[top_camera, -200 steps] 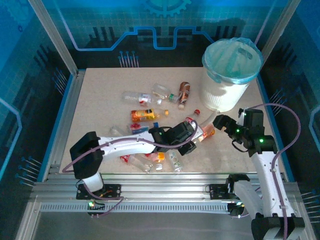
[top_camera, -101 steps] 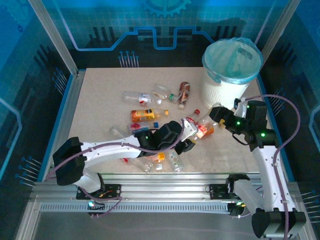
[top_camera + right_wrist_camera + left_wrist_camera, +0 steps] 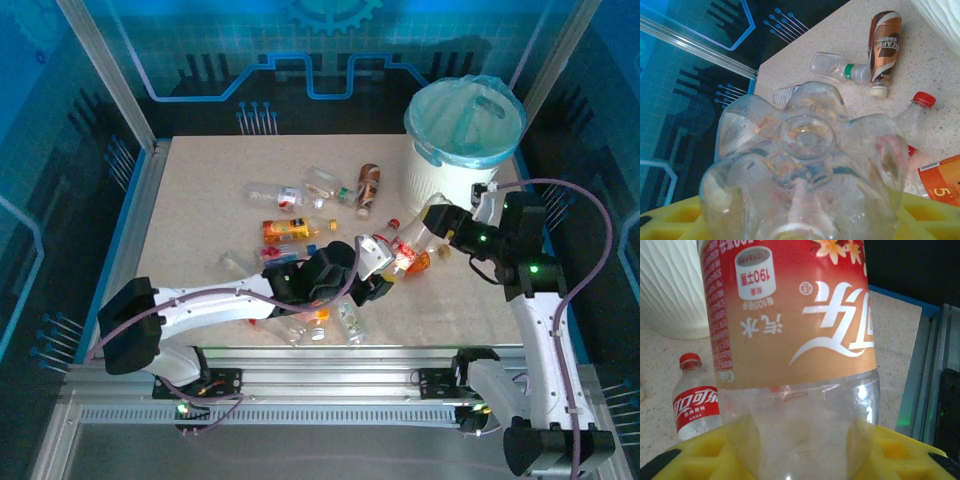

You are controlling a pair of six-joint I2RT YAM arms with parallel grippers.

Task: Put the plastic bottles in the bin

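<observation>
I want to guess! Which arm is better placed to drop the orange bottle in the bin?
Probably right: the right gripper is at the bottle beside the bin; the left gripper holding it sits farther.

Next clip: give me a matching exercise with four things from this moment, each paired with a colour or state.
Things:
1. bin
2. brown bottle
3. cola bottle
4. red-orange bottle

Traits:
a. red cap
b. gripped in the left fingers
c. blue liner over the rim
d. white cap, lying on the table

Pairs: 1-c; 2-d; 3-a; 4-b
</observation>
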